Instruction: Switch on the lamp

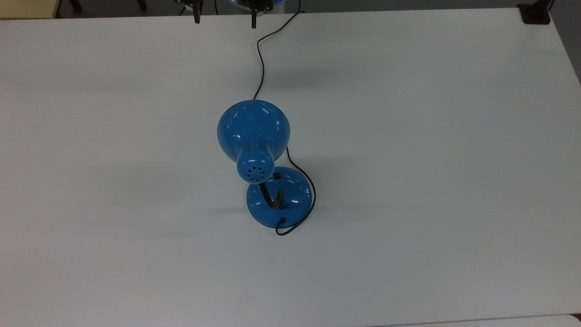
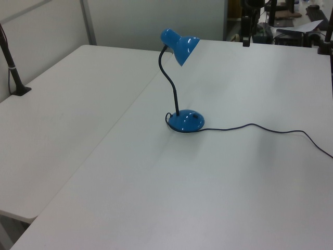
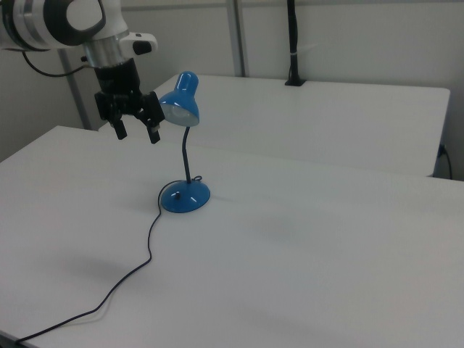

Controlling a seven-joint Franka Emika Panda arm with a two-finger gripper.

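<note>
The gripper (image 3: 135,133) hangs wide open and empty. The blue desk lamp (image 3: 185,152) stands unlit below it, towards the right view's right; aim one fingertip squarely onto the black base switch (image 1: 276,175).

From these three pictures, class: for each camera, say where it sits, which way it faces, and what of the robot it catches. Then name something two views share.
Top view: overhead, looking down on the lamp and white table; the gripper, jaws open, pokes in at the top edge.
Left view: raised, off one table corner, facing the lamp's base and gooseneck; a dark part of the arm hangs at the far edge.
Right view: raised, opposite side, facing the shade's opening; the arm and its open jaws hang beside the shade.
Shared: left and right views both show the cord trailing across the table.
</note>
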